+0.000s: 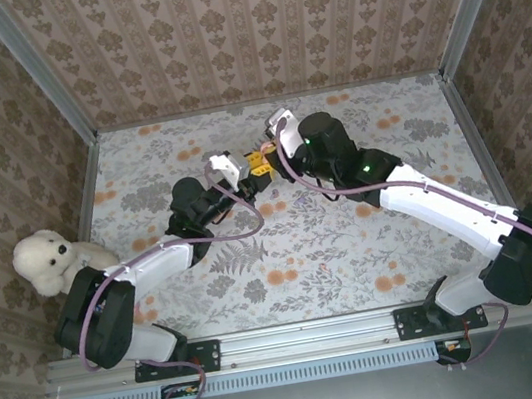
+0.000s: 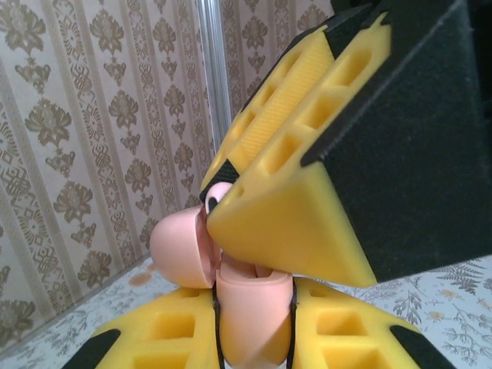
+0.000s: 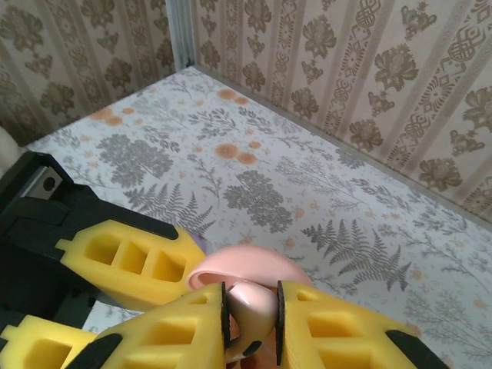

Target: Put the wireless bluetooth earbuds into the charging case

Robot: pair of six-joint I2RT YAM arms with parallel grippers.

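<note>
Floral tabletop | left fingers clamp pink case | right fingers pinch earbud | overhead: teddy at left

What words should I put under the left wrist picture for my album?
Left gripper holds the open pink case; right gripper holds an earbud at its mouth.
</note>
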